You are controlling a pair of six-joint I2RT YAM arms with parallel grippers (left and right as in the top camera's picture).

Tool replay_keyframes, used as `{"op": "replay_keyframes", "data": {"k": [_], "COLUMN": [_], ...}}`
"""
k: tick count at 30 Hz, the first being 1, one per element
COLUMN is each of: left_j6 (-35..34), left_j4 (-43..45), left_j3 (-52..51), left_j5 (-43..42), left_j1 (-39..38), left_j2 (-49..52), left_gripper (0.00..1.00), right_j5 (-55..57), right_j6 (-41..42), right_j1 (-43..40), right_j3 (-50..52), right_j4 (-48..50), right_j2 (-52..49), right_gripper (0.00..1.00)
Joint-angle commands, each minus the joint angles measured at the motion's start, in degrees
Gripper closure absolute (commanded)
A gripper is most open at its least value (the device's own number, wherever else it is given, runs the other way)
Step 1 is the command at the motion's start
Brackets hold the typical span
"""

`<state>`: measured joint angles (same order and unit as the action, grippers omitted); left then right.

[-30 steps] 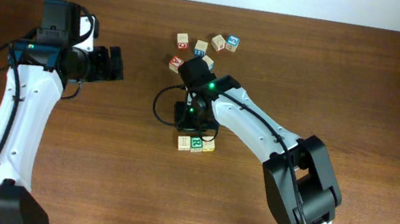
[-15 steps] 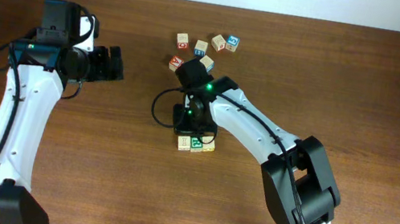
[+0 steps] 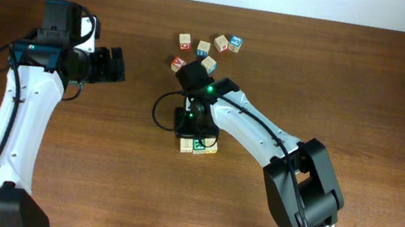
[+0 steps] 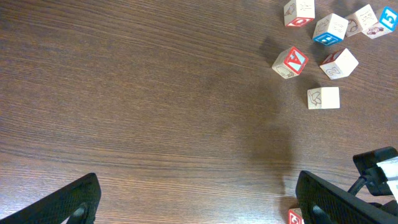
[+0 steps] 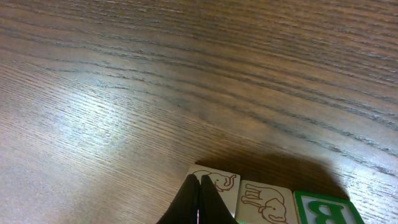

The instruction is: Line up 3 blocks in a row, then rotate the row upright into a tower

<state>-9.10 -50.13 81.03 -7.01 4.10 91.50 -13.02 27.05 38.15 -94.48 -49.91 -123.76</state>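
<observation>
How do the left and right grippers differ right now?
The left gripper is wide open; the right gripper is shut, fingers pressed together. The left gripper hangs over bare table, off to the side of all the blocks; the right gripper has its tips down at the end block of the row of three blocks. Shared: neither holds anything.

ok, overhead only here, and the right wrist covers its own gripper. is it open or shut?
Observer: Shut. In the right wrist view the right gripper is closed tight, no gap.
Operator: where's it sitting?
Observer: At the edge of a block with an elephant outline; the green B block is two along in that row. Contact I can't tell.
Operator: left gripper?
Observer: Left wrist view shows the left gripper open wide over the table, holding nothing.
</observation>
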Motion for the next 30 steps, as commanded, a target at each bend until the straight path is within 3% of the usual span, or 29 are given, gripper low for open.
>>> {"op": "replay_keyframes", "data": {"k": [1, 30], "left_j6": [-0.7, -0.7], "left_j4": [-0.1, -0.1], "left_j3": [0.8, 0.8], "left_j5": [0.4, 0.4], "left_j1": [-0.1, -0.1], "left_j2": [0.5, 0.5], "left_gripper": [0.01, 0.01], "right_j5": [0.1, -0.3], "right_j6": [0.5, 0.5], "right_j1": [0.5, 0.5], "right_j3": [0.2, 0.2], "right_j4": [-0.2, -1.2], "right_j2": [-0.4, -0.4], "right_gripper": [0.96, 0.96]}}
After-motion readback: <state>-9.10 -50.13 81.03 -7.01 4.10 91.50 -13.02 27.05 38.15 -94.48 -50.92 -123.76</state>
